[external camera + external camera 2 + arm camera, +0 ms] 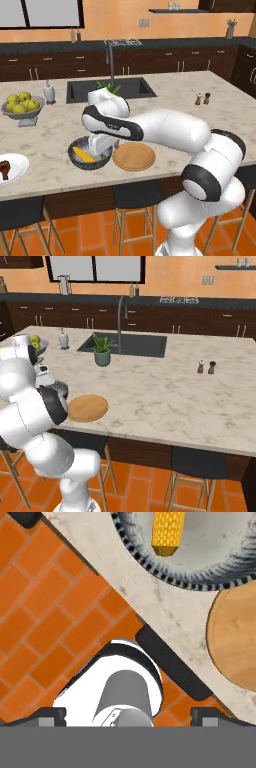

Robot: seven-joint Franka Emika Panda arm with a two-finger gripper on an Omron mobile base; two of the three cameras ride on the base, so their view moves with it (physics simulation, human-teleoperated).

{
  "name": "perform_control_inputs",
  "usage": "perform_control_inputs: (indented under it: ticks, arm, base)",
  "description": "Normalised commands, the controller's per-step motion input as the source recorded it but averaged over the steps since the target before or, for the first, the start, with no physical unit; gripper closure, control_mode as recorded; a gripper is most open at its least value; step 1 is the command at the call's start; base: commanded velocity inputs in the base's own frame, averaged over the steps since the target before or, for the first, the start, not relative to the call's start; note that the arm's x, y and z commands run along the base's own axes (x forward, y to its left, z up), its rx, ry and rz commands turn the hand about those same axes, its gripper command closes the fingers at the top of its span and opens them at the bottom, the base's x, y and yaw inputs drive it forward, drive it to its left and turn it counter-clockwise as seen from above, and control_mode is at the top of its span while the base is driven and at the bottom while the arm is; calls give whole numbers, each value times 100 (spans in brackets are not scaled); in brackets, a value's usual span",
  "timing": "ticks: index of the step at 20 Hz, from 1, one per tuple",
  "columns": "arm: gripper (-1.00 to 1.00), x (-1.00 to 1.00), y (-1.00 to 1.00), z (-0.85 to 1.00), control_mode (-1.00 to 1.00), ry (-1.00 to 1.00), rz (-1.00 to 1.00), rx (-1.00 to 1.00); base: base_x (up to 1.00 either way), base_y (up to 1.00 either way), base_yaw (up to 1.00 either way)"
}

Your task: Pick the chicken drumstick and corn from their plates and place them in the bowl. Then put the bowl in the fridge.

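Gripper [98, 146] fingers wide, over 1 bowl [76, 156] w/ 1 corn [83, 154]; 2 plates: wooden [134, 156], white [17, 165] w/ 1 drumstick [4, 168], near counter's front edge.

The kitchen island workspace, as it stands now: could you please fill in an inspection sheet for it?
Surface: marble island counter, built-in sink.
Job's things: corn lies in the bowl; wooden plate bare beside it; chicken drumstick on the white plate.
Clutter: fruit bowl, soap bottle, potted plant, salt and pepper shakers.
Grippers: gripper above the bowl, jaws open, empty.
Cables: nothing seen.
Surroundings: stools, orange tile floor.
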Motion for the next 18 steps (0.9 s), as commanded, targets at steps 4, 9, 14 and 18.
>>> perform_control_inputs:
  ticks: [4,9,14,18]
  arm:
    - [-100,-89,-87,0,-100,-4,-12,5]
    - [-100,-21,-26,0,-100,0,-6,0]
    - [-100,-5,0,0,100,0,0,0]
    - [-100,0,0,0,100,0,0,0]
  base:
    - [0,0,0]
    - [0,0,0]
    - [-14,13,0]
    - [-7,90,-5]
